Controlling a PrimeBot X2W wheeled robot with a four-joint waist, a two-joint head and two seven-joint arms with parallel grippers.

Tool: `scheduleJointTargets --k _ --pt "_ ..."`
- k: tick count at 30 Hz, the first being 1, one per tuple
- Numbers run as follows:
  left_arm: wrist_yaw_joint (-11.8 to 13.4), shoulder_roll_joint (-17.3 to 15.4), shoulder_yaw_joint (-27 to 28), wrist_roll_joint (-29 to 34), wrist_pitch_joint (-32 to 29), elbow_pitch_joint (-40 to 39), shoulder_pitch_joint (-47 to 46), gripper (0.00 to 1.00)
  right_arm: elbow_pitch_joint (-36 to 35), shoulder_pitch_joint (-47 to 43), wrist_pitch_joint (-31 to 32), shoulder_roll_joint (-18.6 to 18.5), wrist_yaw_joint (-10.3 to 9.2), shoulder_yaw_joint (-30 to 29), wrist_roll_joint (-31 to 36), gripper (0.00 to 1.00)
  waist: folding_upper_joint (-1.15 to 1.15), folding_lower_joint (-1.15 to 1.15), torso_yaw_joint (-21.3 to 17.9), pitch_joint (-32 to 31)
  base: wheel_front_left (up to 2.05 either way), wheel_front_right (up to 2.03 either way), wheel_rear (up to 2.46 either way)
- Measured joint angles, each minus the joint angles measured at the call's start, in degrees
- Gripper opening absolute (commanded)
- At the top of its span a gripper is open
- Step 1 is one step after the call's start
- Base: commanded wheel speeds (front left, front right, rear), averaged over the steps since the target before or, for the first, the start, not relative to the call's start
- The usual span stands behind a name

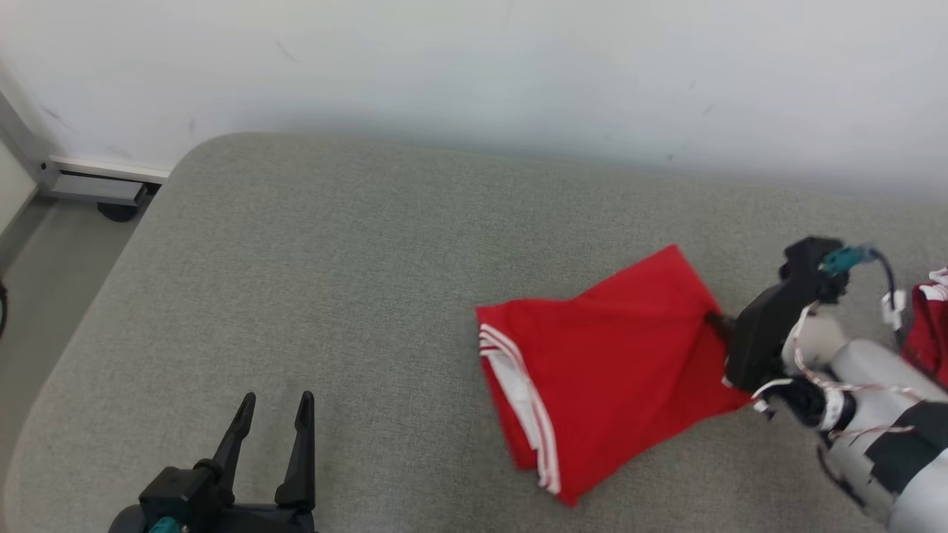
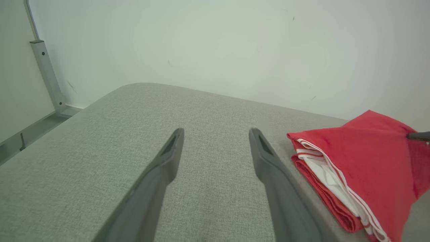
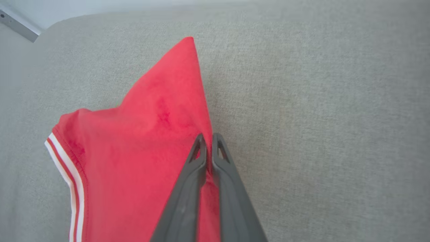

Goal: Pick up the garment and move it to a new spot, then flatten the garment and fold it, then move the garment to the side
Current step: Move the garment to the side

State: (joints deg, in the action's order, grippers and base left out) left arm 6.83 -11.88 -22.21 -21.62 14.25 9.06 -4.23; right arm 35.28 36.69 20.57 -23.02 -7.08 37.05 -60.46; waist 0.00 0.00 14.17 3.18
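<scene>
Head view shows the red garment [image 1: 615, 370] lying folded on the gray cushion [image 1: 333, 259], with its white striped band [image 1: 518, 392] on the side that faces the left gripper [image 1: 275, 403]. The right gripper [image 1: 715, 320] is at the garment's other side. Its two long parts are pressed together on a bit of red cloth at that edge, and the right wrist view shows the cloth caught between them. It likely holds the edge there so it can pull or lift the whole folded pile in one go. That looks like the last job, moving the garment to the side. A pinch on just one edge may let the lower layers slip, so the fold could come loose. The left gripper sits well apart from the garment, out past the striped band. It is spread wide with nothing in it, and it seems to be waiting out of the way. On the garment's striped side the cushion is bare, so there is lots of room to slide. Behind the garment the cushion goes on a little and then meets the white wall [image 1: 474, 66]. Just past the garment's held edge, by the right arm, lies another red and white cloth [image 1: 933, 326], so that side has less room. Far from the garment, beyond the left gripper, the cushion's round corner drops to the floor [image 1: 44, 266], where a gray metal rail [image 1: 89, 181] sits by the wall.
</scene>
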Motion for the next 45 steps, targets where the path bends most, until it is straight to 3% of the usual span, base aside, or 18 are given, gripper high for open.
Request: scheduleJointTargets --k 9,28,37,45 --pt "0.0 -0.6 1.2 -0.2 0.0 -1.4 0.4 1.00 -0.5 6.3 2.1 -5.9 -0.01 -1.1 1.9 0.00 0.01 0.01 -2.2 2.6 0.00 0.00 0.00" --pt "-0.3 -2.5 2.8 -0.6 0.1 -3.6 -1.1 1.00 -2.4 10.3 3.1 -13.0 -0.04 -5.0 2.6 0.00 0.00 0.00 -9.9 7.2 0.00 0.00 0.00" --pt "-0.8 -2.8 2.8 -0.5 0.1 -4.5 -2.2 1.00 -2.0 13.8 3.7 -17.2 -0.05 -7.2 3.3 0.00 0.00 0.00 -11.2 9.9 0.00 0.00 0.00" --pt "-0.8 -2.8 2.9 -0.5 0.1 -4.2 -2.4 1.00 -2.2 15.6 4.1 -18.4 -0.05 -8.0 3.6 0.00 0.00 0.00 -11.9 10.7 0.00 0.00 0.00"
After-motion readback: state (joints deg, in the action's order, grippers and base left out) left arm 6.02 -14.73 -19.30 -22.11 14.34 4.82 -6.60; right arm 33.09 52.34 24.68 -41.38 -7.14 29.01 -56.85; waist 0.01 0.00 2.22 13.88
